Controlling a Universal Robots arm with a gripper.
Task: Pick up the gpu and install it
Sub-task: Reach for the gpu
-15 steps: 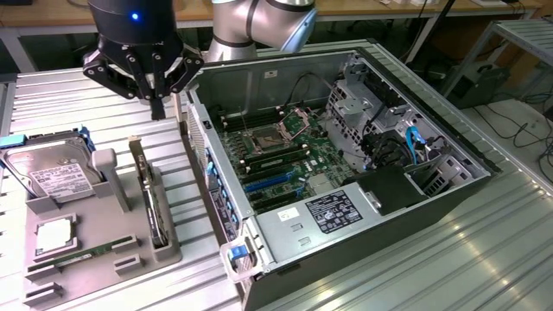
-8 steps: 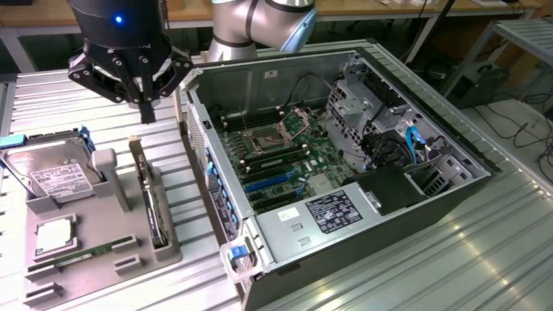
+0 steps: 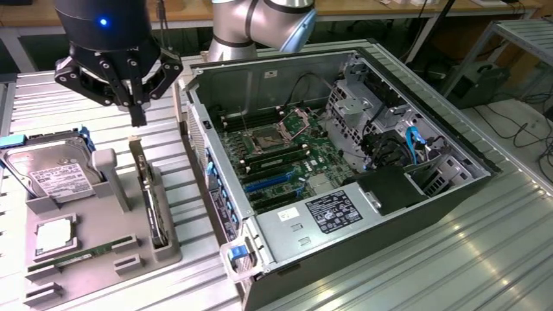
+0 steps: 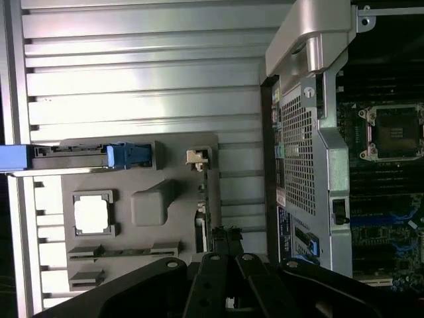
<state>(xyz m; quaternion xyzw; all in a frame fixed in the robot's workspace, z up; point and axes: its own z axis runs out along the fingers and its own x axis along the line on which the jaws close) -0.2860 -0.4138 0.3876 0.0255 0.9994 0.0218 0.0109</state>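
The gpu [image 3: 149, 193] stands on edge in a slot of the grey holder tray [image 3: 103, 259], a thin dark card with its pale bracket end toward the back. In the wrist view the gpu [image 4: 211, 195] runs edge-on along the tray's side, its pale bracket tab at one end. My gripper [image 3: 137, 118] hangs above the card's bracket end, clear of it. Its fingers meet in one narrow tip with nothing between them. The wrist view has the fingertips just to the right of the card's edge.
The open computer case [image 3: 259, 71] lies at the exterior view's right of the tray, motherboard [image 3: 281, 152] exposed. On the tray also sit a silver hard drive [image 3: 52, 173], a processor [image 3: 54, 234] and a green memory stick [image 3: 82, 254]. Ribbed metal table [image 3: 484, 259] lies all around.
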